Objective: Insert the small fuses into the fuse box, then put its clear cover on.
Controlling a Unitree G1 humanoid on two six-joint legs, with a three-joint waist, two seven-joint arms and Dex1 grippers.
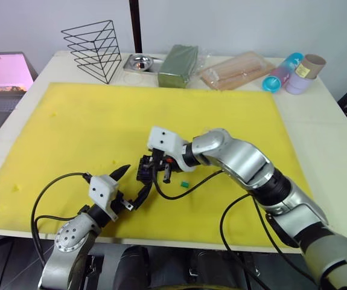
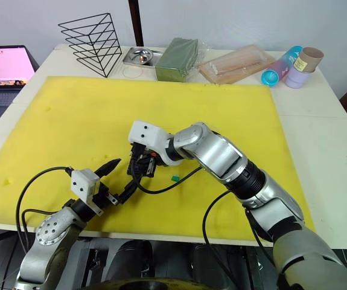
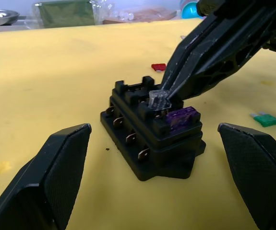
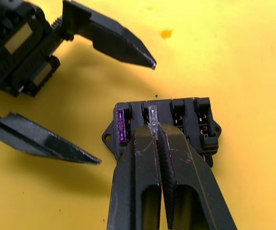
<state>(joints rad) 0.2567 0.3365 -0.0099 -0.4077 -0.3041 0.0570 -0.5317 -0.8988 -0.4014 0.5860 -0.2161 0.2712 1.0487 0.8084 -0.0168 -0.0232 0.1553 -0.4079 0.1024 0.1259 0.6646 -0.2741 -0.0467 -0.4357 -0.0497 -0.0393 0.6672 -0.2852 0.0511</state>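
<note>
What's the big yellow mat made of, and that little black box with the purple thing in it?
The yellow mat looks like soft foam: matte, with small pits and crumbs. The fuse box looks like hard moulded black plastic with a dull sheen and small metal tabs along its side. The purple fuse seems to be see-through tinted plastic.

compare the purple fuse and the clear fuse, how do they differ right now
The purple fuse is seated in an end slot of the fuse box, free of any gripper; the clear fuse is pinched by the right gripper at the slot beside it. The purple one is see-through but tinted, the clear one colourless. Both are at the same row of the box.
</note>
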